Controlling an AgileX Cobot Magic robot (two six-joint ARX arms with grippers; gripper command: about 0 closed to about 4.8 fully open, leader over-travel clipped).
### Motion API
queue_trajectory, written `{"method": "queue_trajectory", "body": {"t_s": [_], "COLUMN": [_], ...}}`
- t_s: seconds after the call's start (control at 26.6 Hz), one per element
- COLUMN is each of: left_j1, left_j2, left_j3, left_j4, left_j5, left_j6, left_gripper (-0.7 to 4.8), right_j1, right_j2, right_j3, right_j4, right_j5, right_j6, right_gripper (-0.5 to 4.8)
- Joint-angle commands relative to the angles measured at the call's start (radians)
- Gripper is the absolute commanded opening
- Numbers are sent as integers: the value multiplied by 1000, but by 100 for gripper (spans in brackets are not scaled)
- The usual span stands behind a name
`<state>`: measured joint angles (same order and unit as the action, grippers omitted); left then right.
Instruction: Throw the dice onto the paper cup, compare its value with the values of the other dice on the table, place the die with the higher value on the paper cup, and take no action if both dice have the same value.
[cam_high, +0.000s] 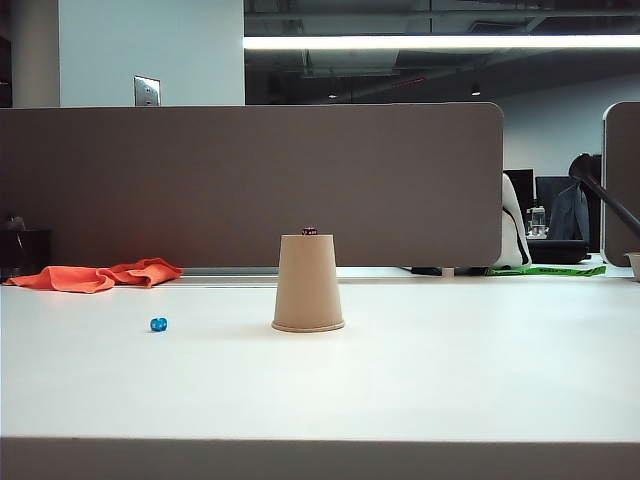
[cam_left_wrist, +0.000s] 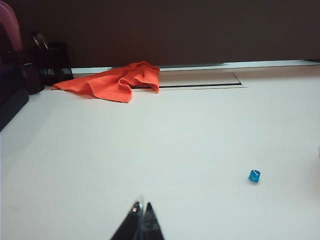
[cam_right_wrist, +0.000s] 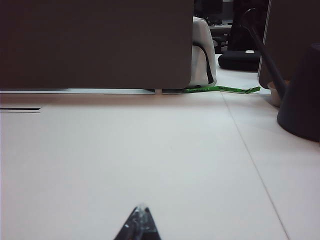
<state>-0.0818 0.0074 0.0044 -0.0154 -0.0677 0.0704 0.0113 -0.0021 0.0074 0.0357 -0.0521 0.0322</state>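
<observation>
With both arms parked low over the white table (cam_high: 450, 380), the left gripper (cam_left_wrist: 141, 209) and right gripper (cam_right_wrist: 141, 212) have their tips pinched together and hold nothing. Blue die (cam_high: 158, 324) sits on the table left of the upside-down paper cup (cam_high: 308, 282), well apart from it (pale pips visible in the left wrist view (cam_left_wrist: 254, 175)). Purple die (cam_high: 309, 231) rests on the cup's upturned base; orange cloth (cam_high: 98, 275) lies farther back by the grey partition (cam_high: 250, 180).

An orange cloth (cam_high: 98, 276) lies crumpled at the white table's (cam_high: 420, 380) far left edge, below a grey partition (cam_high: 250, 180) (a green strip (cam_high: 545, 270) lies far right, beside a dark bag (cam_high: 558, 251)).
</observation>
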Motion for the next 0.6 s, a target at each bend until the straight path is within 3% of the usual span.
{"method": "queue_trajectory", "body": {"t_s": [0.04, 0.6], "left_j1": [1, 1], "left_j2": [1, 1], "left_j3": [3, 3], "left_j4": [9, 39], "left_j5": [1, 6], "left_j6": [-3, -3], "left_gripper": [-5, -5], "right_j1": [0, 0], "right_j2": [0, 0], "right_j3": [-2, 1], "right_j4": [13, 18], "right_j5": [2, 2], "right_j6": [-3, -4], "right_gripper": [-5, -6]}}
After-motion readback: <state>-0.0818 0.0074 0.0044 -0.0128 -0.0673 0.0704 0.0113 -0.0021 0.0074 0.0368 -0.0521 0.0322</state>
